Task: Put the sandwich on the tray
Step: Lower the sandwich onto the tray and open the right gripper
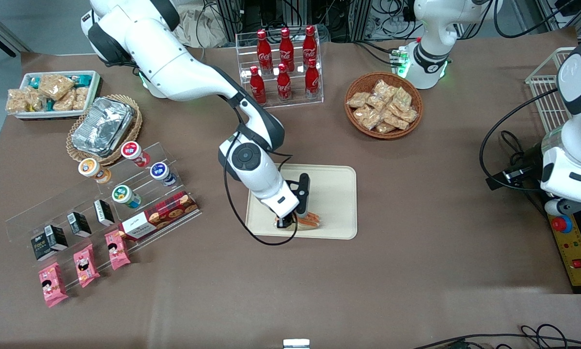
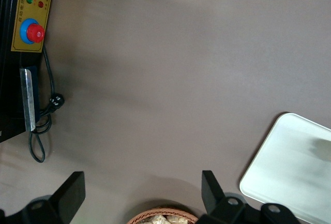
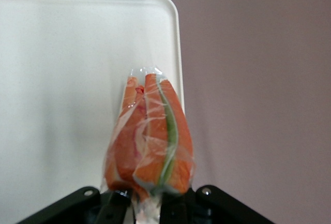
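The right arm's two-finger hand [image 1: 286,222] is found low over the tray's near edge — the edge closest to the front camera — and is clamped on the clear-wrapped triangular wedge sandwich with orange-red and green filling layers [image 3: 150,141]. In the wrist view the wrapper's lower end is seen pinched between the two dark fingers [image 3: 115,203], with the wedge projecting away from them.

The sandwich [image 1: 307,219] is thus held over the large flat cream-beige rectangular tray with rounded corners and a low rim [image 1: 336,194], close to the middle of its near edge. Whether the wedge already touches the tray surface cannot be told; in the front view it appears at or just above it.

Step in hand, as judged: the placing itself. The carry appears complete, and release is not yet made. The next move would call for a short lowering until the wedge rests on the tray, then a parting of the fingers and a straight lift clear. Care is advised, since the sandwich sits near the rim — a nudge toward the tray's middle before release would keep it from tipping over the edge onto the brown-covered worktop [image 1: 416,218].

Further out, an acrylic rack of red cola bottles [image 1: 284,63] and a wicker basket of wrapped snacks [image 1: 383,104] are noted farther from the front camera, well apart from the tray.
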Motion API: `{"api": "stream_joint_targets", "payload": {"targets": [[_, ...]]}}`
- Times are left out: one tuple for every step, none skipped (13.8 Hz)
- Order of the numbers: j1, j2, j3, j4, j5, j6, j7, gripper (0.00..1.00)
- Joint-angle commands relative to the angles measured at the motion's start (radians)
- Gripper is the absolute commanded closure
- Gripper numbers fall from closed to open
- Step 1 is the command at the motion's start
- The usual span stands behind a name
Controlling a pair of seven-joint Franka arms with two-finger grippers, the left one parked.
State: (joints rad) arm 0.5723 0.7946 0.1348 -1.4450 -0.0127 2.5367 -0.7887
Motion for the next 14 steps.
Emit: {"api": "stream_joint_targets", "payload": {"targets": [[0.014,0.038,0.002,0.051,-0.019,0.013,0.002,1.00],[0.015,0.040,0.002,0.051,-0.019,0.014,0.002,1.00],[0.014,0.047,0.002,0.051,-0.019,0.022,-0.001,1.00],[0.014,0.052,-0.001,0.051,-0.019,0.031,-0.003,1.00],[0.014,0.055,-0.004,0.049,-0.021,0.031,-0.004,1.00],[0.012,0.055,-0.006,0.049,-0.023,0.031,-0.014,1.00],[0.011,0.054,-0.012,0.049,-0.023,0.030,-0.030,1.00],[0.011,0.054,-0.027,0.049,-0.023,0.028,-0.047,1.00],[0.011,0.054,-0.040,0.049,-0.023,0.028,-0.069,1.00],[0.006,0.054,-0.041,0.048,-0.023,0.028,-0.093,1.00],[0.003,0.054,-0.041,0.046,-0.021,0.028,-0.102,1.00],[0.003,0.055,-0.041,0.044,-0.021,0.028,-0.100,1.00],[0.006,0.055,-0.041,0.043,-0.019,0.028,-0.095,0.92],[0.004,0.058,-0.041,0.041,-0.018,0.028,-0.095,0.28]]}}
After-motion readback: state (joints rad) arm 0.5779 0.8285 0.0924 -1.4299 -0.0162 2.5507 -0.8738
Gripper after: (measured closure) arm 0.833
